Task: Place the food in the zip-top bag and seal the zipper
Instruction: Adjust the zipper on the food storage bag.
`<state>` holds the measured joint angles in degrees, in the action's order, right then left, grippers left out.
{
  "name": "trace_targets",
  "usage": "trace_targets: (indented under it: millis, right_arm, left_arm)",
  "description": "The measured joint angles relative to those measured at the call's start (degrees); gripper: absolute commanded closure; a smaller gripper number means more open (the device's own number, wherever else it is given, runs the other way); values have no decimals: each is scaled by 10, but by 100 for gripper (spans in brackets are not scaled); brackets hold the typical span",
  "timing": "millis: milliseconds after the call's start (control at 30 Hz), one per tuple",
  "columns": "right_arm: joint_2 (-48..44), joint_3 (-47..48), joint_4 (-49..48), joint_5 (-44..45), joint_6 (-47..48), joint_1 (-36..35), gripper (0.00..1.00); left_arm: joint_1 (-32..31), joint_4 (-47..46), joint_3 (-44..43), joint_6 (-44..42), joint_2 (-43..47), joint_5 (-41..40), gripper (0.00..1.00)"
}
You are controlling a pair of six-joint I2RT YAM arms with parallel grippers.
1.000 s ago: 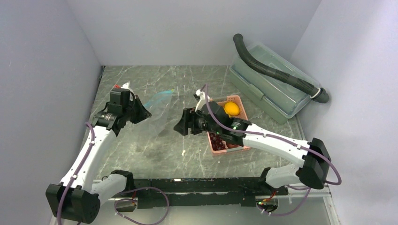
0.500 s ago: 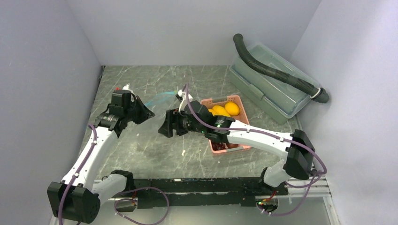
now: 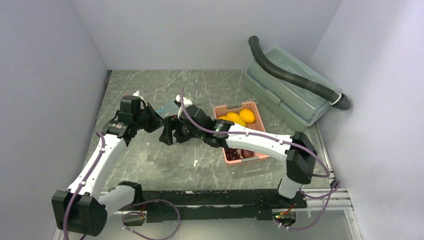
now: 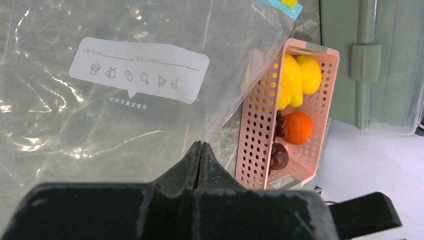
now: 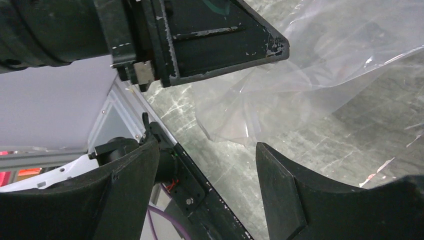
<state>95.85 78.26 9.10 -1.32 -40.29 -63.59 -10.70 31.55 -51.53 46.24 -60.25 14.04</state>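
While left hand (image 4: 200, 146) pinches zip-top bag (image 4: 100, 125) tight, right hand (image 5: 207, 150) gapes released just beside it.

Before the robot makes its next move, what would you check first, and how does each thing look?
1. Hold on the bag: ok. The left pincer is shut on the clear plastic of the zip-top bag.
2. Second pincer ready: ok. The right pincer is open and empty, close to the bag's film.
3. Bag mouth open: cannot tell. Only a corner of the zipper shows.
4. Food in the bag: not ok. The yellow pepper, orange and grapes lie in the pink basket.
5. Room between the two pincers: cannot tell. They are very near each other.
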Motion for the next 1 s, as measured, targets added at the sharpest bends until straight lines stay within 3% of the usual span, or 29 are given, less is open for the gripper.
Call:
trace_targets:
  millis: [333, 567, 900, 1000]
  right_arm:
    - [47, 33, 25, 12, 2, 0, 28]
    - [68, 62, 38, 18, 3, 0, 37]
    - [81, 72, 51, 40, 9, 0, 79]
    - [82, 72, 52, 43, 11, 0, 99]
  left_arm:
    - [0, -4, 0, -1, 5, 18, 100]
    - [0, -4, 0, -5, 15, 27, 100]
    - [0, 4, 1, -14, 30, 32, 100]
    - [0, 4, 4, -16, 34, 33, 100]
